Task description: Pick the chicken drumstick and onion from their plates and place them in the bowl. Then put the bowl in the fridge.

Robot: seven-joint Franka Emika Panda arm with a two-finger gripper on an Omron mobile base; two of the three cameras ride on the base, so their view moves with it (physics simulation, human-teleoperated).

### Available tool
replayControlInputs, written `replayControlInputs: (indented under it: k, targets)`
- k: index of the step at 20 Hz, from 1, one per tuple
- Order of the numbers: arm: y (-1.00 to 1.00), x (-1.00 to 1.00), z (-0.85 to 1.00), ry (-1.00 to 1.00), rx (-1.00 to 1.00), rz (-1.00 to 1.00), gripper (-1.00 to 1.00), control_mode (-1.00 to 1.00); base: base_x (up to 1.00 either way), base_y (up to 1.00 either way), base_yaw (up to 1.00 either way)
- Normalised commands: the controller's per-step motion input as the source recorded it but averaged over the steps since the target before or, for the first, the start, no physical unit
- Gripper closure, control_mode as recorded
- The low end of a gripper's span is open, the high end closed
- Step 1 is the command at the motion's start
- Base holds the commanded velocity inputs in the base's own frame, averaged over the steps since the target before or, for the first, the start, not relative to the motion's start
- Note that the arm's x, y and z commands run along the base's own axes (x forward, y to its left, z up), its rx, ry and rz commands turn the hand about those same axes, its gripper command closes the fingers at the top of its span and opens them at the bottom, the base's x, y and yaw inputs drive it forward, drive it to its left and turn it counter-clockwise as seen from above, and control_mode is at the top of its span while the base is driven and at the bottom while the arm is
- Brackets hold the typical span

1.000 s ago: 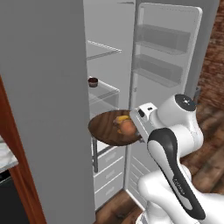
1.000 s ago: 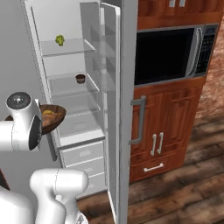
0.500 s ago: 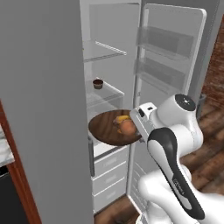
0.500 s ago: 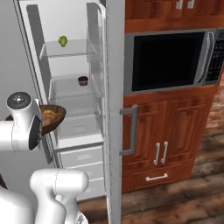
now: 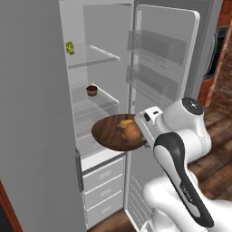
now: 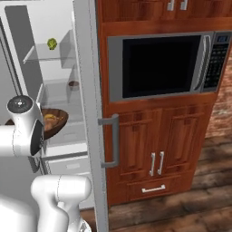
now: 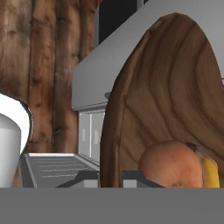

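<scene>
Fingers clenched on the near rim of the bowl; bowl held level in mid-air, extending away from the fingers toward the open fridge.

Left base view: bowl hangs in front of the fridge's open compartment, over the ledge above the lower drawers, below the glass shelves. Whether its far rim has crossed the fridge front, cannot tell. Onion sits in the bowl just beyond the fingers, close to the gripped rim. Chicken drumstick lies touching the onion on its far side, also in the bowl. The rest of the bowl's floor, farther out from the fingers, is bare wood grain.

Hand view: bowl's inside rises steeply ahead of the fingers; onion right at the finger tips, a yellow strip of drumstick at its edge.

Right base view: bowl shows past the arm's joint, with food inside it, set against the white fridge interior.

Beyond and above the fingers, inside the fridge: small dark brown cup-like item on a middle glass shelf; small green item on the upper shelf. Fridge door stands open, door bins visible. Microwave in wooden cabinets beside the fridge.
</scene>
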Motion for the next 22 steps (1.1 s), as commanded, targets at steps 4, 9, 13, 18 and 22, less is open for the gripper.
replayControlInputs:
  k: [4, 9, 13, 18, 22]
  targets:
    - [0.0, 0.0, 0.0, 0.0, 0.0, 0.0, 1.0, 1.0, 0.2, -0.02, 0.06]
    - [0.0, 0.0, 0.0, 0.0, 0.0, 0.0, 1.0, 1.0, 0.04, 0.0, 0.0]
    - [0.0, 0.0, 0.0, 0.0, 0.0, 0.0, 1.0, 1.0, 0.0, 0.0, 0.0]
    - [0.0, 0.0, 0.0, 0.0, 0.0, 0.0, 1.0, 1.0, 0.0, 0.0, 0.0]
    - [0.0, 0.0, 0.0, 0.0, 0.0, 0.0, 1.0, 1.0, 0.0, 0.0, 0.0]
